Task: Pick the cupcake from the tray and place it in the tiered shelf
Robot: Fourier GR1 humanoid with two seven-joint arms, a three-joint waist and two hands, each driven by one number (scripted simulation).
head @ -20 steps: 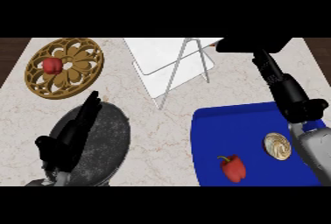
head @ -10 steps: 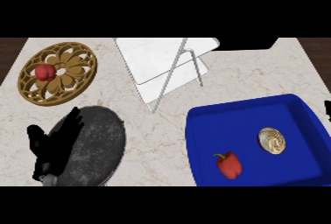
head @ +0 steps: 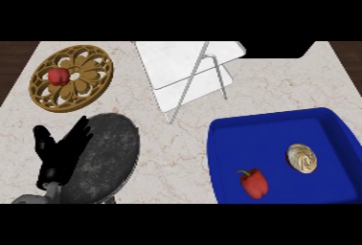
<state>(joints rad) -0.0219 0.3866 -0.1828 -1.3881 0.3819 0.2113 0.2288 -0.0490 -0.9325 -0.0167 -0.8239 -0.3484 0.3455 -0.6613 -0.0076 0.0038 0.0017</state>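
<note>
1. blue tray [head: 226, 143] at the right holds the cupcake [head: 302, 158] beside a red pepper [head: 254, 183]; nothing touches either
2. the right hand, over the tray a second ago, has gone out of view, so whether its fingers are apart cannot be told
3. the left hand [head: 60, 150] rests at the lower left, fingers spread apart, over a grey plate [head: 106, 158]
4. the shelf [head: 191, 72] stands bare at the top; the pick looks not yet begun
5. a wooden trivet [head: 71, 78] carries a second pepper [head: 57, 75]

counter [head: 176, 143]: pale veined marble, smooth | tray [head: 233, 143]: glossy blue plastic | tiered shelf [head: 187, 72]: white panels, thin metal legs | trivet [head: 71, 79]: carved wood | plate [head: 106, 158]: matt speckled grey
</note>
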